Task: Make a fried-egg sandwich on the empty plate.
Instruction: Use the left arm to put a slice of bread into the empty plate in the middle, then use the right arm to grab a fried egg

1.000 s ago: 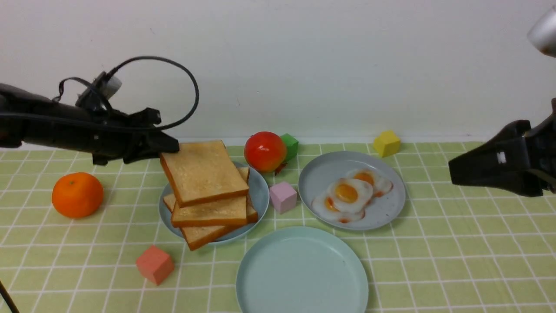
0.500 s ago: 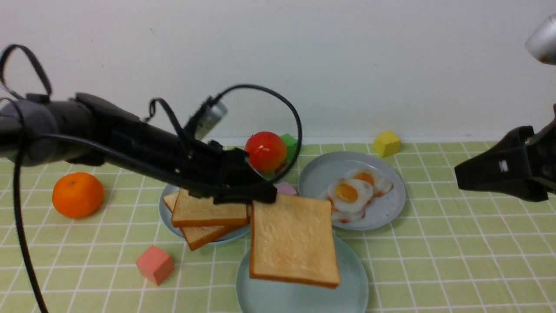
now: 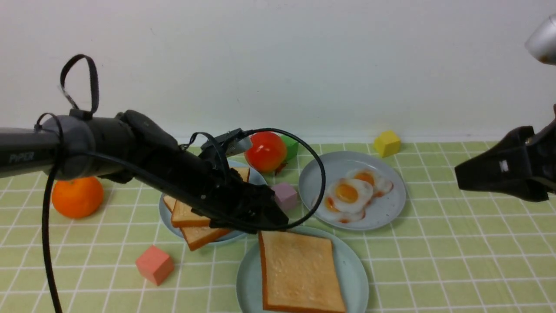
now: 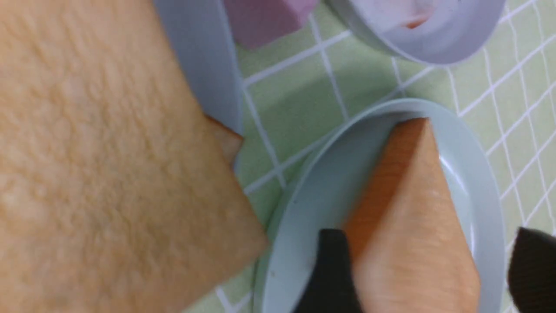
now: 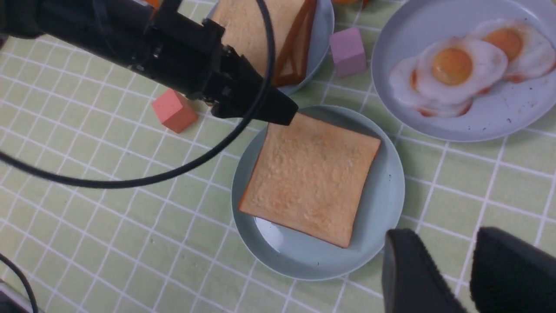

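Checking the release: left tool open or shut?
Open: the left tool's tips stand wide apart on either side of the toast.

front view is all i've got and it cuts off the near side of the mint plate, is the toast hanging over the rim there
Observer: No, the right wrist view shows that side, and the toast slice lies inside the rim of the mint-green plate.
Operator: good, and the left gripper, are its jaws apart or shut, can't see the gap from here
Observer: Apart. The left wrist view shows the left gripper with its two fingertips well spread.
Operator: and the right one
Observer: Also open: the right wrist view shows a gap between the fingertips of the right gripper, with nothing held in it.
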Controlling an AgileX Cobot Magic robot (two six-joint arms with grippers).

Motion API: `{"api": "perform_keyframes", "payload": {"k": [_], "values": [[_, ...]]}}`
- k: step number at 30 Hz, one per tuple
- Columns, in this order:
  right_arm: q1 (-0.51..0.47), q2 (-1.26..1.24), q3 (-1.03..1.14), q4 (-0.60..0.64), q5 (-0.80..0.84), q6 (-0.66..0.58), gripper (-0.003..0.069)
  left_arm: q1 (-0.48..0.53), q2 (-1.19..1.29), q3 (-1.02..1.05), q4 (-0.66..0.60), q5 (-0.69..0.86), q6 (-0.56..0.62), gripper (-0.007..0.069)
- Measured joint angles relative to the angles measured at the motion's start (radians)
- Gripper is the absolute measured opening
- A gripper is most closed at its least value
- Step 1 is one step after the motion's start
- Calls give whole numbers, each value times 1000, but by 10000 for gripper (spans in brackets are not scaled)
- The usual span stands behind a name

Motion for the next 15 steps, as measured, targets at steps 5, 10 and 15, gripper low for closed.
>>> {"api": "perform_keyframes", "payload": {"k": [5, 10, 15], "values": [[0, 15, 0, -14, -30, 17, 242, 0, -115, -84, 215, 16, -146, 638], [0, 127, -31, -62, -47, 59, 254, -6, -224, -220, 407, 117, -293, 596], [0, 318, -87, -105, -135, 262, 278, -78, -330, -246, 440, 210, -320, 419]]}}
